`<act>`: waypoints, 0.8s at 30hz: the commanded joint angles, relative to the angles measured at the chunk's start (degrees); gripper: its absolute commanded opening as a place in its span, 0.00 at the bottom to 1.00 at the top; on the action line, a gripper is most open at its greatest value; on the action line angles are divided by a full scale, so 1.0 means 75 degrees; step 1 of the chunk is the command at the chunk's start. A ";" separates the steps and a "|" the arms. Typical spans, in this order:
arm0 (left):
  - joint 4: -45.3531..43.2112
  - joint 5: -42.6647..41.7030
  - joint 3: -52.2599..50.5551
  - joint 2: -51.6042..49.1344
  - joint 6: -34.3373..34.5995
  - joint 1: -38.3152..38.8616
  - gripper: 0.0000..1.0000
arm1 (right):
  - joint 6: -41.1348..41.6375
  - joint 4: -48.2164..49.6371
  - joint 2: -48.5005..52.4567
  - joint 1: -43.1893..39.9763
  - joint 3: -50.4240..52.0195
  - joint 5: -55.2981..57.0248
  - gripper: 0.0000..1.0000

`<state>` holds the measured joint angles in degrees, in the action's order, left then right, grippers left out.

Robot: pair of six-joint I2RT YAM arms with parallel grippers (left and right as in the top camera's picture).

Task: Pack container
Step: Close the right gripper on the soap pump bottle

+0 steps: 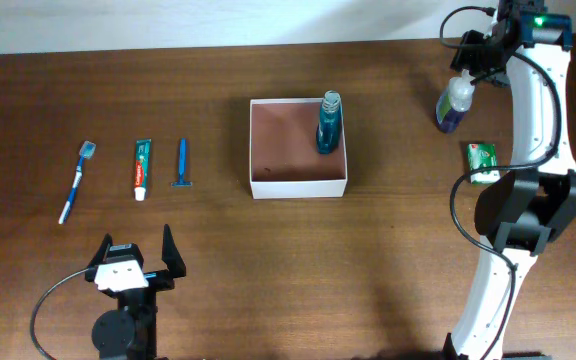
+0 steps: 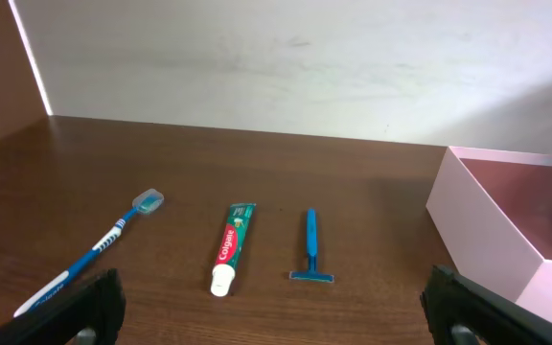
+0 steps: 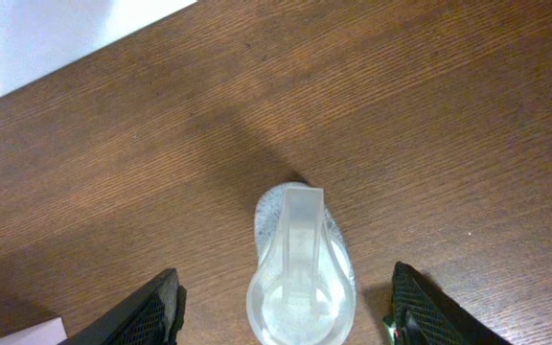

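Surface: dark brown wood-grain counter (image 1: 388, 260), matte, grain seen running lengthwise. A plain white wall (image 2: 286, 67) is met along the 12 o'clock edge, and a pale band of light is thrown across it.

The square, shallow, white-walled container with a pinkish-brown inside (image 1: 273, 150) is found at the counter's centre. A teal-blue translucent plastic bottle (image 1: 329, 125) is noted inside it, in the 1 o'clock corner.

At 9 o'clock from the container, three items are laid in a row, well apart: a blue-and-white plastic toothbrush (image 1: 76, 180) outermost, a white, red and green toothpaste tube (image 1: 143, 168) in the middle, and a blue plastic razor (image 1: 182, 163) nearest the box.

At 3 o'clock, a small clear bottle of purple-blue liquid with a whitish cap (image 3: 300, 278) is stood upright. A flat green-and-white packet (image 1: 481, 160) is seen near it, toward 5 o'clock.

The left gripper (image 1: 136, 248) is held released, jaws wide, at 7 o'clock, with nothing between them. The right gripper (image 3: 284, 286) is held released astride the capped bottle, with bare counter seen between each finger and the bottle.
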<state>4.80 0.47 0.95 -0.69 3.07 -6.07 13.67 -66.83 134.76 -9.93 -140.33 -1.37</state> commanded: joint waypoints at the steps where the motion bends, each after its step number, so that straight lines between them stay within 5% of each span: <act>1: -0.0009 0.0052 -0.0058 0.0052 0.0073 0.0000 1.00 | 0.0020 0.0023 0.0294 0.0090 0.0041 0.0122 0.62; 14: -0.0009 0.0052 -0.0058 0.0052 0.0073 0.0000 0.99 | -0.0079 0.0026 0.0356 0.0087 0.0041 0.0128 0.62; 24: -0.0009 0.0052 -0.0058 0.0052 0.0073 0.0000 0.99 | -0.0187 0.0038 0.0356 0.0087 0.0041 0.0274 0.48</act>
<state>4.80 0.47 0.95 -0.69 3.07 -6.07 12.84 -66.78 137.12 -9.69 -140.33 -0.67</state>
